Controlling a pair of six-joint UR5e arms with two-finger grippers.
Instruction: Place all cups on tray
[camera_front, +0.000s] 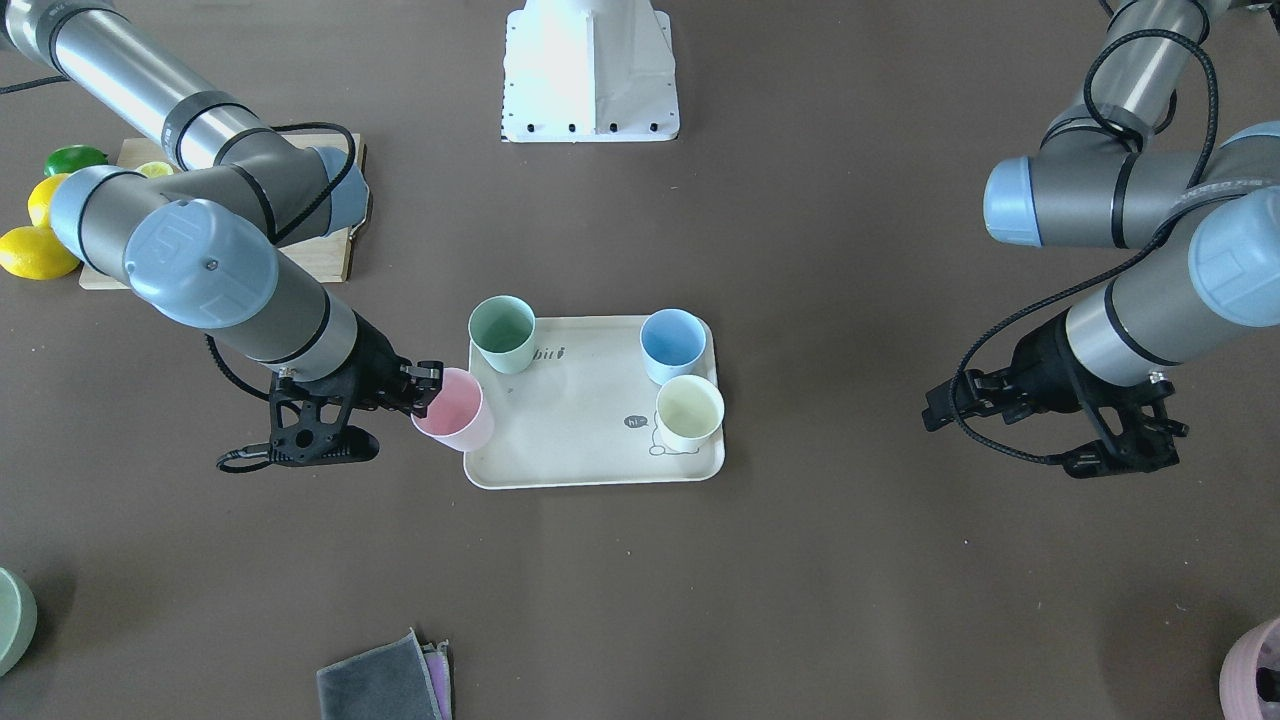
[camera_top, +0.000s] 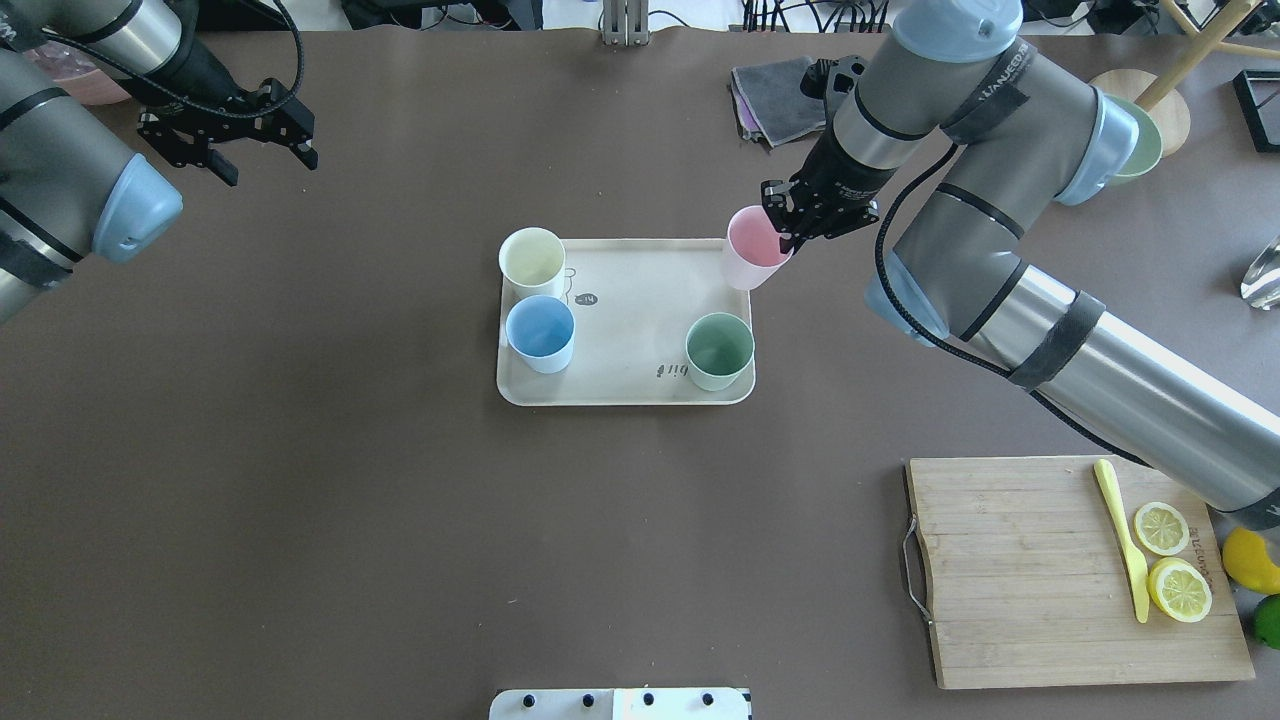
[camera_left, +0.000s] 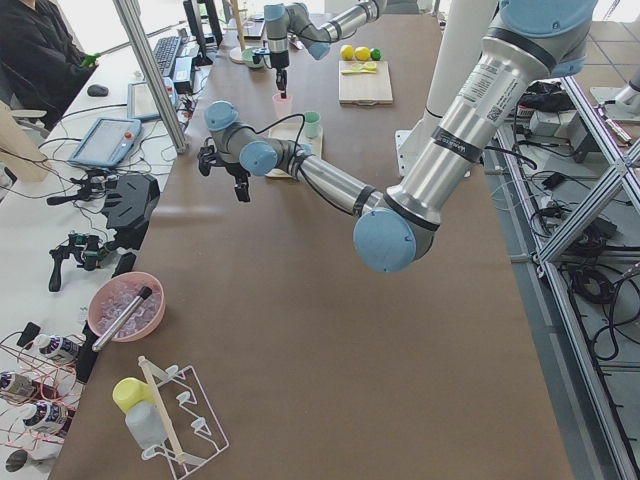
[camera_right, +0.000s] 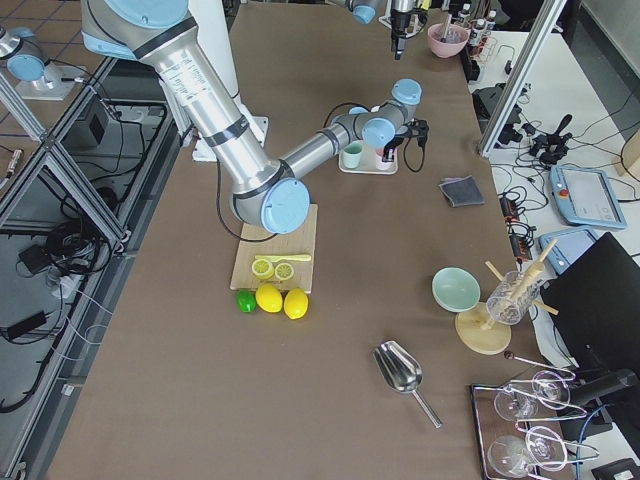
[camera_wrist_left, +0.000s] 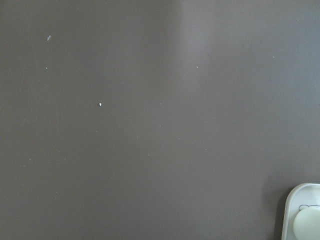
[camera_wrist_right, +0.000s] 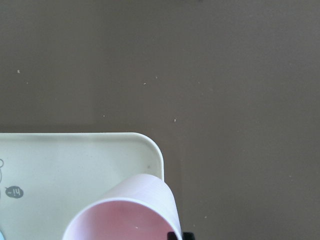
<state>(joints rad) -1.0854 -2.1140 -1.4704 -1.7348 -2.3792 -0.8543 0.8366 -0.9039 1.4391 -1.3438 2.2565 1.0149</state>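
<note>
The beige tray (camera_top: 630, 330) lies mid-table. On it stand the pale green cup (camera_top: 719, 350), the light blue cup (camera_top: 540, 333) and the cream-yellow cup (camera_top: 532, 262). My right gripper (camera_top: 790, 225) is shut on the rim of the pink cup (camera_top: 752, 262) and holds it tilted over the tray's far right corner. I cannot tell whether its base touches the tray. The right wrist view shows the pink cup (camera_wrist_right: 125, 210) over that corner (camera_wrist_right: 145, 150). My left gripper (camera_top: 270, 168) is open and empty, far left of the tray above bare table.
A wooden cutting board (camera_top: 1020, 570) with two lemon halves (camera_top: 1170, 560) and a yellow knife (camera_top: 1125, 545) lies at the near right. Whole lemons and a lime (camera_front: 40, 215) sit beside it. A folded grey cloth (camera_top: 775, 100) and a green bowl (camera_top: 1145, 140) are at the far right.
</note>
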